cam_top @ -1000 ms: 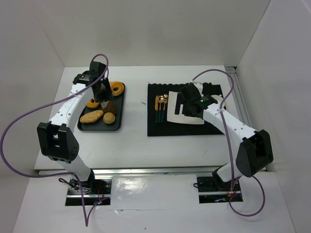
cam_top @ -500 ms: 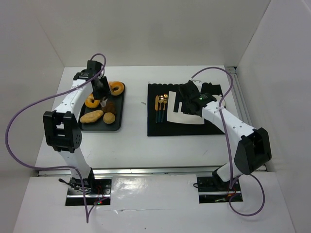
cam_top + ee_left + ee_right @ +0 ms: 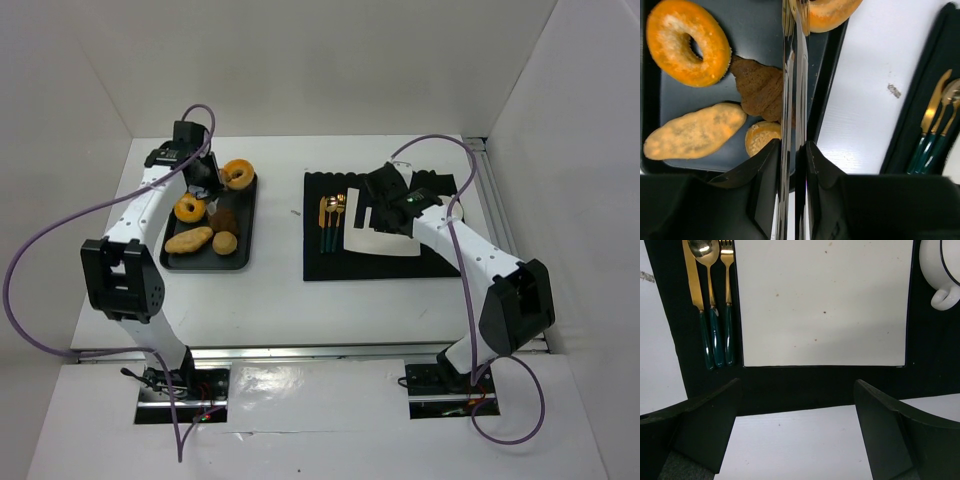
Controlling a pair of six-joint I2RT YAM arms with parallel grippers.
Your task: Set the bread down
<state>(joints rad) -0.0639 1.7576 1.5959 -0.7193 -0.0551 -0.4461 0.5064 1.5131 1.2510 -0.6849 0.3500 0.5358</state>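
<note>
Two golden ring breads are on the black tray (image 3: 200, 262). One bread (image 3: 687, 42) lies flat at the tray's left, seen from above as the ring bread (image 3: 189, 208). The other bread (image 3: 832, 12) sits at the tray's far end (image 3: 238, 174), pinched between the tips of shiny metal tongs (image 3: 792, 75). My left gripper (image 3: 792, 145) is shut on the tongs' arms, and stands over the tray (image 3: 207, 186). My right gripper (image 3: 797, 385) is open and holds nothing, above the white plate on the black mat (image 3: 820, 385).
A long tan loaf (image 3: 695, 132), a brown pastry (image 3: 760, 87) and a small bun (image 3: 762, 137) share the tray. On the mat (image 3: 320, 262) are a white square plate (image 3: 822, 300), gold cutlery with green handles (image 3: 712, 300) and a white mug (image 3: 942, 270).
My left arm has swung toward the tray's far end and the tongs have squeezed together on the far ring bread. The right arm has shifted slightly.
</note>
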